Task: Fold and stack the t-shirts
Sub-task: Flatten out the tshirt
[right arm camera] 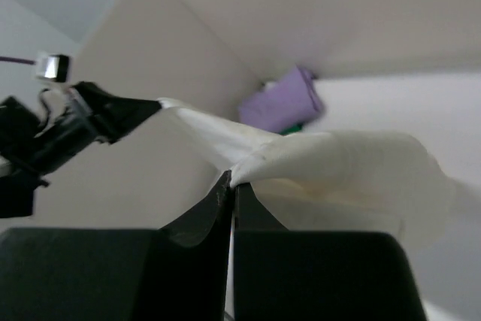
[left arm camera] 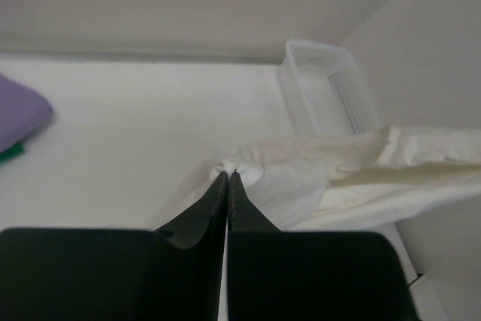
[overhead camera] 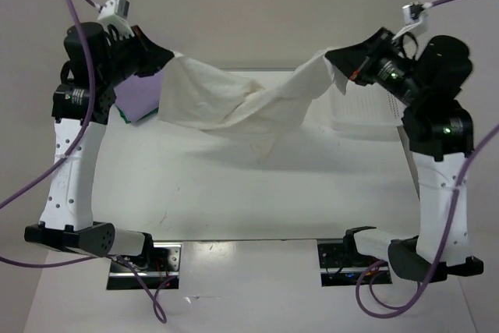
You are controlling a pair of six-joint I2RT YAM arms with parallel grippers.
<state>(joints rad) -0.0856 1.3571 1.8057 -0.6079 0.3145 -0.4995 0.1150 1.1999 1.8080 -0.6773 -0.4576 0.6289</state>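
The cream-white t-shirt [overhead camera: 234,103] hangs stretched in the air between both arms, sagging in the middle above the table. My left gripper [overhead camera: 170,60] is shut on its left end; in the left wrist view the gripper [left arm camera: 228,174] pinches a bunched corner of the cream-white t-shirt [left arm camera: 316,178]. My right gripper [overhead camera: 334,58] is shut on the right end, and the right wrist view shows that gripper [right arm camera: 232,178] clamping a fold of the cream-white t-shirt [right arm camera: 338,159]. The lavender-purple t-shirt [overhead camera: 136,97] lies folded at the back left, with a sliver of the green t-shirt [overhead camera: 125,120] under it.
A white perforated basket [overhead camera: 366,107] stands at the back right by the right arm, also seen as the basket [left arm camera: 327,84] in the left wrist view. The white table [overhead camera: 249,193] lies below the hanging cloth, with walls close behind.
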